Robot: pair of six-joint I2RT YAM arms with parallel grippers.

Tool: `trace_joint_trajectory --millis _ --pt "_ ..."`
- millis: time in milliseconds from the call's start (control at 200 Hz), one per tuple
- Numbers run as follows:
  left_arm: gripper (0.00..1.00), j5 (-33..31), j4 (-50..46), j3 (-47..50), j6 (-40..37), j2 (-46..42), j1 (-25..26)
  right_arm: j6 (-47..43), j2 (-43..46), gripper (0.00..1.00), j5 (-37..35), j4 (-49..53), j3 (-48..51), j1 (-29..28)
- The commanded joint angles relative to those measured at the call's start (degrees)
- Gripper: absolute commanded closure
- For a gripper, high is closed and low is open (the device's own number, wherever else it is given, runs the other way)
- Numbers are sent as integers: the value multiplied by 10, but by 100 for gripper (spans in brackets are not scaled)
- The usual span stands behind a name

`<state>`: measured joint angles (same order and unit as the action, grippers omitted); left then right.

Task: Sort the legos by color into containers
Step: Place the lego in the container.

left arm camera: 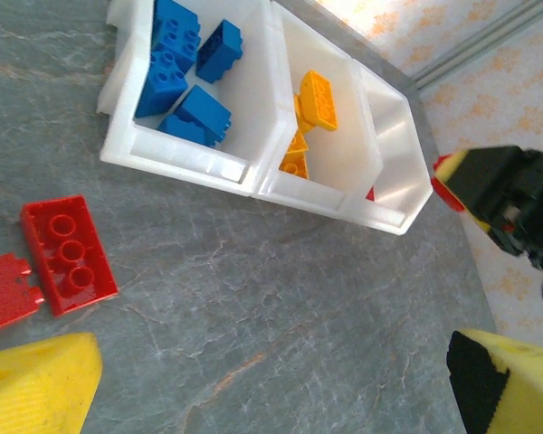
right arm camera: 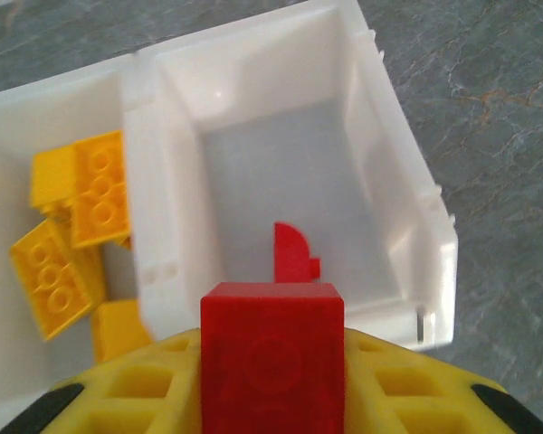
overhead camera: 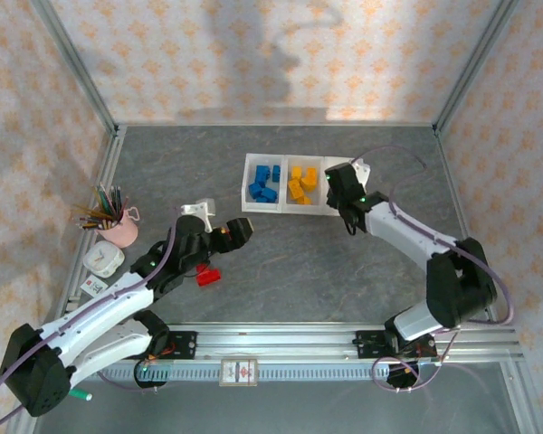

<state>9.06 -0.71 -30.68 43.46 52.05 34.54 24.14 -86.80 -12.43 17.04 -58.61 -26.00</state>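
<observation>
Top external looks down from high behind; 2 close wrist views also share the containers (overhead camera: pixel 286 210) (left arm camera: pixel 190 163) (right arm camera: pixel 158 253).

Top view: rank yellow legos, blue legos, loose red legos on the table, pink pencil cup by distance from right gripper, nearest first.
From the right gripper, shut on a red lego:
1. Yellow legos, middle bin, just beside it.
2. Blue legos, left bin.
3. Loose red legos, on the table, lower left.
4. Pink pencil cup, far left.
</observation>
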Motion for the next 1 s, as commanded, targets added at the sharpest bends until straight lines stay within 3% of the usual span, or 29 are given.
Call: trace_joint_trajectory --millis 0,200,310,445,671,826,996 --pt "1 7 44 -27 -6 16 10 -37 -52 65 13 -25 -45 20" --pt "1 5 54 -40 -12 36 12 -57 -138 63 25 -37 -105 40" --pt "1 2 49 -46 -18 40 12 -57 -161 57 25 -35 -124 48" --pt "1 -4 45 -47 -22 37 13 -60 -155 48 18 -30 -128 50" --pt "1 -16 30 -53 -30 27 12 -66 -93 45 42 -18 -114 48" --pt "1 -49 12 -43 -28 -3 12 -74 -57 42 59 -2 -100 15" --pt "1 -91 -34 -29 -20 -50 12 -81 -40 37 63 7 -84 -63"
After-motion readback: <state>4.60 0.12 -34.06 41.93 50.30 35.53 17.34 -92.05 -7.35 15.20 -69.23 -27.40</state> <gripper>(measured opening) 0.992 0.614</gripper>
